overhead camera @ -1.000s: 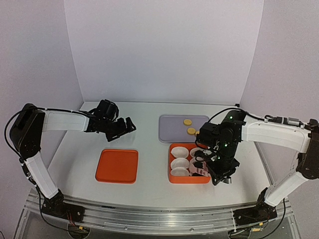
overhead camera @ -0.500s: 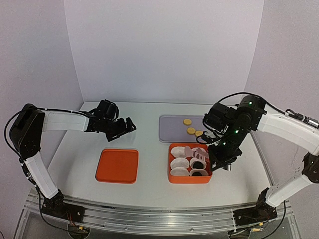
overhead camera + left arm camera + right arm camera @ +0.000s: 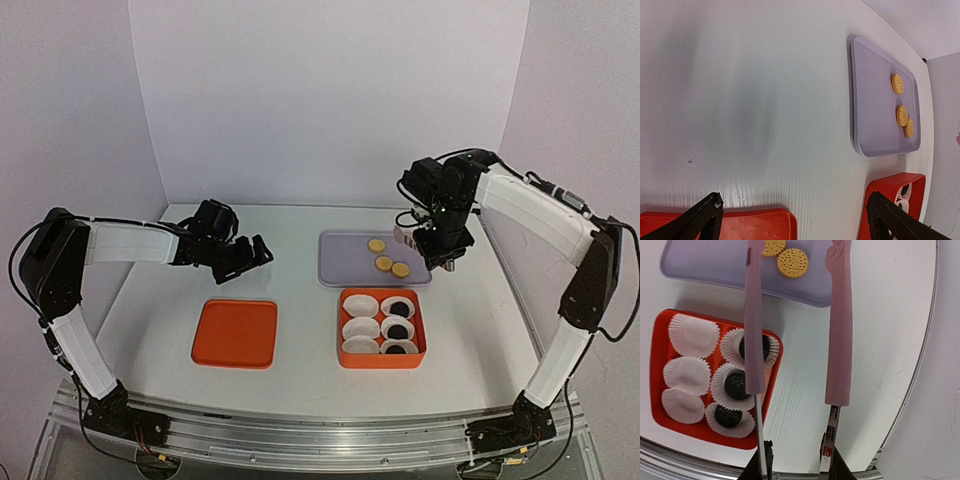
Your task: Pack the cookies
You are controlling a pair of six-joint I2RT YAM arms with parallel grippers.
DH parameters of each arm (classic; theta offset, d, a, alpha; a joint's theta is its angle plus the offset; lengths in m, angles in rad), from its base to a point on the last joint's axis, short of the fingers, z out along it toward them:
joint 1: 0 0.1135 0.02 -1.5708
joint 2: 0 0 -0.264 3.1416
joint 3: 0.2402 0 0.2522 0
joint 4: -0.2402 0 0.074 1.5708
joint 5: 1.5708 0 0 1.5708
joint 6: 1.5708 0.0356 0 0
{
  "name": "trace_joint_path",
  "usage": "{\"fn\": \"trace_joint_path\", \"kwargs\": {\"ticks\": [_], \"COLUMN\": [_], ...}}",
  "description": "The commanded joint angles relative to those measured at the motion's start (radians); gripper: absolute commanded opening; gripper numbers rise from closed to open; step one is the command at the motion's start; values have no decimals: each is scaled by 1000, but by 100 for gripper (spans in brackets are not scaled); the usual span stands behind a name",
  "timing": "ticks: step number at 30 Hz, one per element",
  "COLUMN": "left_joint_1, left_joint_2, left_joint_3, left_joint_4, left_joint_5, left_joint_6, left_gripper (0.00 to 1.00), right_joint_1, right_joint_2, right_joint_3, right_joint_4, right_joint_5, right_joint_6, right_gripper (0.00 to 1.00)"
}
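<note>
Three golden cookies (image 3: 384, 263) lie on the lilac tray (image 3: 345, 262), also seen in the wrist views (image 3: 792, 262) (image 3: 901, 115). Three black cookies (image 3: 398, 330) (image 3: 735, 384) sit in paper liners in the right column of the orange box (image 3: 345, 352); the left column's liners (image 3: 686, 375) are empty. My right gripper (image 3: 796, 460) is shut on pink-tipped tongs (image 3: 839, 330), whose arms stand apart with nothing between them, above the tray's right end (image 3: 405, 235). My left gripper (image 3: 794, 205) hangs open and empty over the table at back left (image 3: 250, 257).
An orange lid (image 3: 235, 333) lies flat left of the box, its edge under my left wrist camera (image 3: 740, 225). The table's right edge (image 3: 920, 365) runs close beside the tongs. White walls close in the back and sides.
My right arm has risen from beside the box's right side and swung back over the tray's right end, carrying the tongs. The left arm has not moved.
</note>
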Motion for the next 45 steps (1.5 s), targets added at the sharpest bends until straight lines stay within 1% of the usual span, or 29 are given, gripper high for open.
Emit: {"fn": "trace_joint_path", "kwargs": {"ticks": [1,4,8,16,27,45], "left_joint_1": [4,4,4,4,4,4], "left_joint_2": [-47,-40,-31,-1,-7,-11], "left_joint_3": [64,77,81,114,100,85], "left_joint_4": [-8,-29,-34,-53,-57,-53], "left_joint_5": [7,1,-1,4,-5,-20], "left_joint_6": [10,15,14,26,20,13], "left_gripper": [100,100,100,100,100,100], "right_joint_1": [-76,-107,-146,-153,-153,-155], "right_joint_2": [78,99,104,172,256,332], "right_joint_3": [47,31,16,3,45,84], "right_joint_4": [-445,-428,-378,-355,-341,-324], "right_joint_5": [6,13,-62,-81,-46,-14], "right_joint_6": [-189,-259,-330,-412,-394,-370], "right_gripper": [28,29,29,31,33,33]}}
